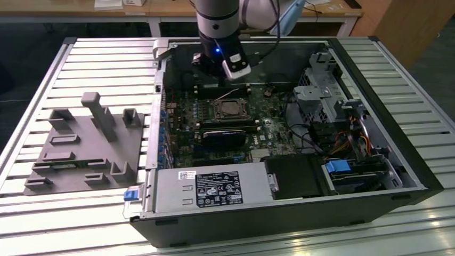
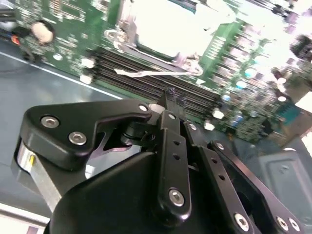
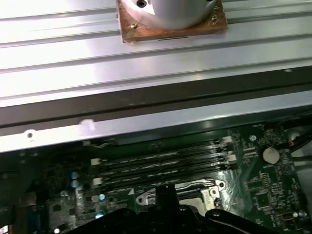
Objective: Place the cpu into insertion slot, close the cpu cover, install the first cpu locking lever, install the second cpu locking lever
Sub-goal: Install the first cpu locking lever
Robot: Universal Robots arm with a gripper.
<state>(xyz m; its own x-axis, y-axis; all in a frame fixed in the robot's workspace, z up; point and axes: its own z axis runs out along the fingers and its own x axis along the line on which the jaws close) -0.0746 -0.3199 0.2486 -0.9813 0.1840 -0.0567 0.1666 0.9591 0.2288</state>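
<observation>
In the exterior view the cpu lies as a dull silver square in the insertion slot on the green motherboard. The cpu cover rests flat around it as a thin metal frame. A thin wire locking lever sticks up loose at the slot's far side. My gripper hangs just beyond that side, above the memory slots. In the second wrist view the gripper is shut with nothing in it, its tip close to the pale lever; the cpu glares white beyond. The first wrist view has the gripper over the slot.
A grey fixture plate with upright pegs lies on the slatted table at the exterior view's left. Inside the case are a black block near the slot, the power supply in front, and a drive cage with cables at the right.
</observation>
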